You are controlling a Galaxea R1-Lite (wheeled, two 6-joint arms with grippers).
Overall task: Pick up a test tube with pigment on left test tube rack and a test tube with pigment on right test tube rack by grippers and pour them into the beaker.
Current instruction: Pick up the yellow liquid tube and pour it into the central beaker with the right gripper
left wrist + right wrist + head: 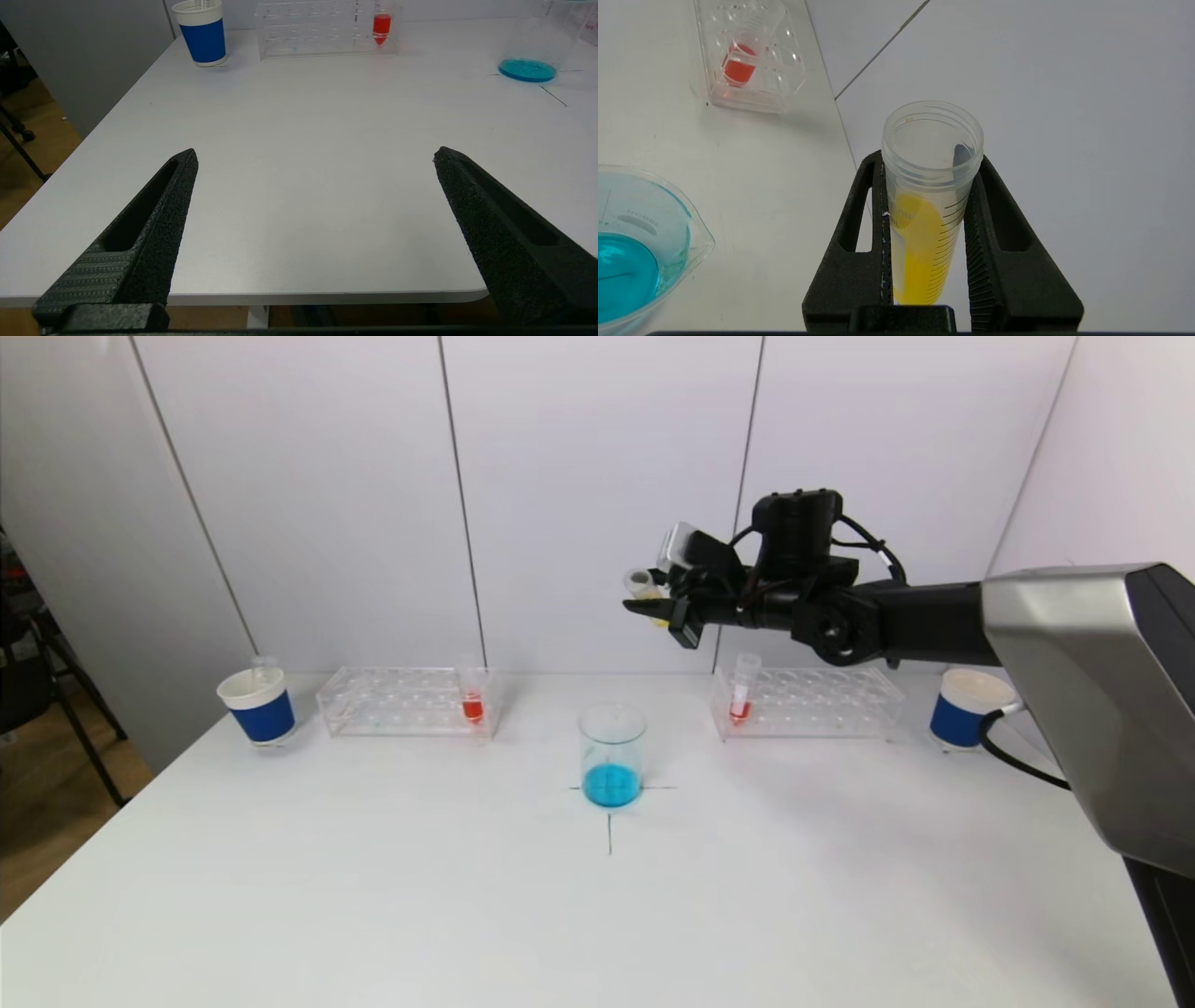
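My right gripper (646, 607) (930, 158) is shut on a test tube of yellow pigment (640, 583) (924, 233), held tilted in the air, above and slightly right of the beaker (612, 756) (640, 252). The glass beaker holds blue liquid and stands mid-table on a drawn cross. One tube with red pigment (472, 700) (381, 25) stands in the left test tube rack (406, 702) (327, 28). Another red one (743, 689) stands in the right test tube rack (808, 702). My left gripper (315, 153) is open and empty over the table's near left edge, outside the head view.
A blue and white paper cup (259, 705) (203, 30) stands left of the left rack with a clear tube in it. Its twin (966, 709) stands right of the right rack. White wall panels rise right behind the racks.
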